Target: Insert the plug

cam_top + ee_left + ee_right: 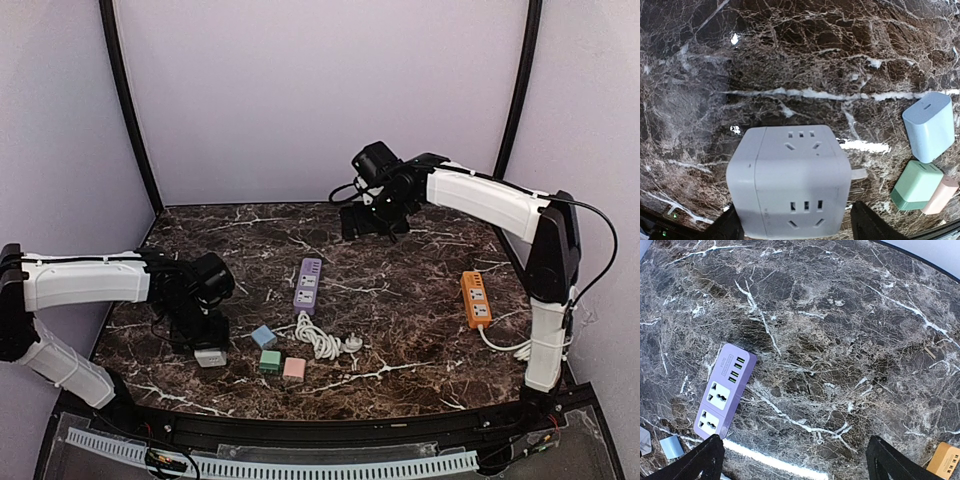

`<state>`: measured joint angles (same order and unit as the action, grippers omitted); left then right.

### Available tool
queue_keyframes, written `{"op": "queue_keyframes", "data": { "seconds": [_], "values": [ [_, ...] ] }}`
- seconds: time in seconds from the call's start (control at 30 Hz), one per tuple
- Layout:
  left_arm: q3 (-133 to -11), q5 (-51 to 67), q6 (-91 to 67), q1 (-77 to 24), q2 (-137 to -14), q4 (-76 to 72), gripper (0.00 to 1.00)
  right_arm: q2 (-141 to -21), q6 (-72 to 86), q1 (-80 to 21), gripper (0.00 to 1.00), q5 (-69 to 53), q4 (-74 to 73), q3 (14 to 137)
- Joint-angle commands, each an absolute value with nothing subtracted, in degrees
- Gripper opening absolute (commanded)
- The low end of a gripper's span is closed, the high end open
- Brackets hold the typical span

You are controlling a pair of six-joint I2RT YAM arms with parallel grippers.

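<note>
Left jaws spread wide, straddling grey cube adapter (790,185) on marble surface (790,60) near-left, beside blue charger (929,127), contact unclear; right jaws fully open, empty, raised behind purple power strip (725,390).

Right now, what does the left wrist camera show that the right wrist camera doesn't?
Only the left wrist view shows a green charger and a pink charger. Only the right wrist view shows the purple power strip and a corner of the orange strip. Both show the marble table, the light blue charger and the grey socket cube, though the right one only its edge.
</note>
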<state>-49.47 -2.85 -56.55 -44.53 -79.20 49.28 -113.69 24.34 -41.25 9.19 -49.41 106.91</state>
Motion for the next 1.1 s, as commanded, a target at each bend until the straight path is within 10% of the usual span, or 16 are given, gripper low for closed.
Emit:
{"op": "queue_keyframes", "data": {
  "seconds": [0.0, 0.4, 0.87, 1.07],
  "values": [
    [-50.19, -3.55, -56.52, -44.76, -80.12, 49.79, 0.64, -112.94, 23.47, -40.79, 0.99, 8.79, -49.59, 108.03],
    [-53.98, -6.56, -52.58, -44.84, -77.95, 51.14, 0.22, -113.29, 22.10, -40.02, 0.99, 7.96, -50.05, 109.12],
    [-62.87, -10.82, -32.62, -44.80, -72.54, 47.36, 0.20, -110.16, 17.04, -39.74, 0.98, -1.96, -45.82, 102.80],
    [-63.54, -12.88, -22.58, -44.82, -68.82, 40.04, 0.01, -107.38, 17.58, -39.73, 0.98, -8.79, -41.31, 99.77]
  ]
}}
